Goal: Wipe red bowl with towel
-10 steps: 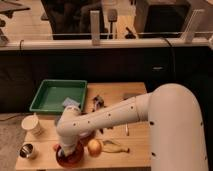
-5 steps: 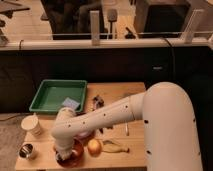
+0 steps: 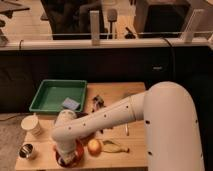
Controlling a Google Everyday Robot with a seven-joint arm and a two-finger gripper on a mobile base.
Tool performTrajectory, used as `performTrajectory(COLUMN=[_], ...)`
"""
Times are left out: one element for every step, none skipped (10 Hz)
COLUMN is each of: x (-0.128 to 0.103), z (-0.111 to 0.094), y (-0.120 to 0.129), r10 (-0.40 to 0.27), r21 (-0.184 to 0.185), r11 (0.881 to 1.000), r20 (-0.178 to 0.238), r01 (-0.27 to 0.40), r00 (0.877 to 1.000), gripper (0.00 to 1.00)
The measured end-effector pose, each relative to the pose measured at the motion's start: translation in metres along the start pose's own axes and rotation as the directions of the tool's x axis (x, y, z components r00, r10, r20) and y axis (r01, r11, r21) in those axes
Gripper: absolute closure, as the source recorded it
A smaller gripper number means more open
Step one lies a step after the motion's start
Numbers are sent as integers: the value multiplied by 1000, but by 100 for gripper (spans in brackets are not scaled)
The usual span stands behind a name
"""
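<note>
The red bowl (image 3: pixel 76 152) sits near the front edge of the wooden table (image 3: pixel 135 145), mostly covered by my arm. My gripper (image 3: pixel 64 158) points down into the bowl at the end of the white arm (image 3: pixel 115 117). A towel is not clearly visible; only a pale patch shows at the gripper inside the bowl. An orange fruit (image 3: pixel 93 146) lies just right of the bowl, close to it.
A green tray (image 3: pixel 50 95) holding a blue sponge (image 3: pixel 71 104) stands at the back left. A white paper cup (image 3: pixel 32 125) and a small metal cup (image 3: pixel 27 150) are at the left. A banana peel (image 3: pixel 115 146), a dark utensil bundle (image 3: pixel 97 103) lie mid-table.
The arm's wrist has shifted slightly to the left over the bowl, then back a little. The bowl and the other objects stay where they were.
</note>
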Motion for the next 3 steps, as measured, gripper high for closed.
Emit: performTrajectory(x=[1, 1, 0], z=[0, 0, 0], y=[2, 2, 2], r10=[8, 7, 6], r21=[-3, -4, -4], r11=[1000, 1000, 1000], r20=[-4, -4, -4], r01=[-8, -7, -6], r00=[1000, 1000, 1000], gripper=[98, 98, 98])
